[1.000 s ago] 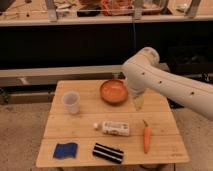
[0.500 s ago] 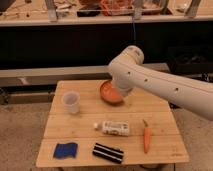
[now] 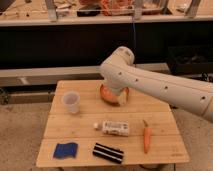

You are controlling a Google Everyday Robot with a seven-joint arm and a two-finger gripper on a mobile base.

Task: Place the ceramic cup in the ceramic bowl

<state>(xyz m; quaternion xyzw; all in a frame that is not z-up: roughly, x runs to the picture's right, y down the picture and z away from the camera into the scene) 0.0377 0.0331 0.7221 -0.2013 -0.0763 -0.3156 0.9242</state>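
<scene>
The ceramic cup (image 3: 71, 101) stands upright on the left part of the table (image 3: 160, 147), well to the left of the gripper, and nothing is touching it. The white arm (image 3: 150, 82) has been swung to the left in the last second. Before, it was bent over the right side of the ceramic bowl (image 3: 118, 98), and now the bowl is half covered by it. The gripper itself is hidden behind the thick bend of the arm, somewhere at or just behind the bowl. Its jaws are spread wide and nothing is held in them. From this it is judged that the cup is being reached for but has not been picked up yet, so the task is only at its start. The cup is close to the left edge of the table, so it could be pushed off by a bump from the right. Between the cup and the gripper only bare wood is seen, so a clear way is left for the reach and for the carry back to the bowl. Nearer the front than the gripper, a blue sponge (image 3: 65, 149), a striped block (image 3: 108, 152), a white bottle (image 3: 116, 128) lying down and a carrot (image 3: 146, 139) are spread out, all well apart from the cup. To the right of the gripper the wood is bare, but it is crossed by the arm.
</scene>
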